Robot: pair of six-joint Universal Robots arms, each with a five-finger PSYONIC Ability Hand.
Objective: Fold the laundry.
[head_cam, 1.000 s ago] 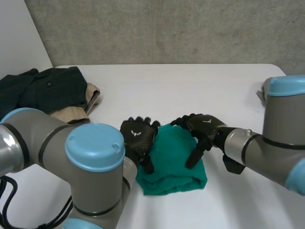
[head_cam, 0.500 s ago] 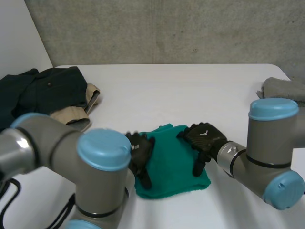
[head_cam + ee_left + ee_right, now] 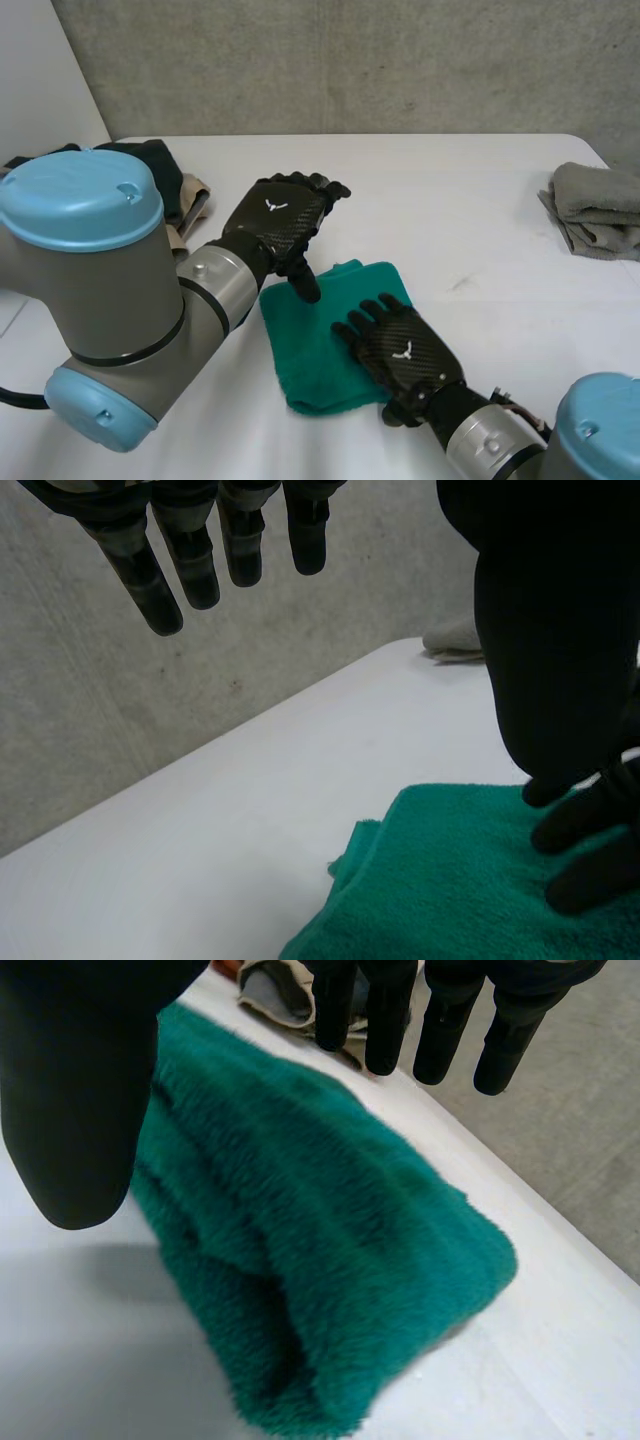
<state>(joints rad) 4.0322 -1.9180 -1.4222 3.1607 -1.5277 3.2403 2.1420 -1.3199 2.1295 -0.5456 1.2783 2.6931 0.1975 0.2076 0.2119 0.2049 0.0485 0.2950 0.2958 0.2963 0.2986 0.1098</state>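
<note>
A green towel [image 3: 318, 335] lies folded into a thick pad on the white table [image 3: 450, 200]. My left hand [image 3: 280, 222] is raised over its far left corner, open, fingers straight and thumb pointing down, holding nothing. In the left wrist view the left hand's fingers [image 3: 190, 550] hang clear above the green towel [image 3: 450, 890]. My right hand [image 3: 402, 355] is spread flat over the towel's near right part, open. In the right wrist view the right hand's fingers [image 3: 385, 1015] stand straight just above the green towel's [image 3: 320, 1260] rolled edge.
A folded grey towel [image 3: 595, 205] lies at the table's far right edge. A pile of dark and beige clothes [image 3: 170, 180] sits at the far left, mostly behind my left arm. Bare table stretches between the green towel and the far edge.
The left hand has lifted off the towel's left edge and moved away, up and back. The right hand has drawn back to the towel's near right part. The towel stays folded.
</note>
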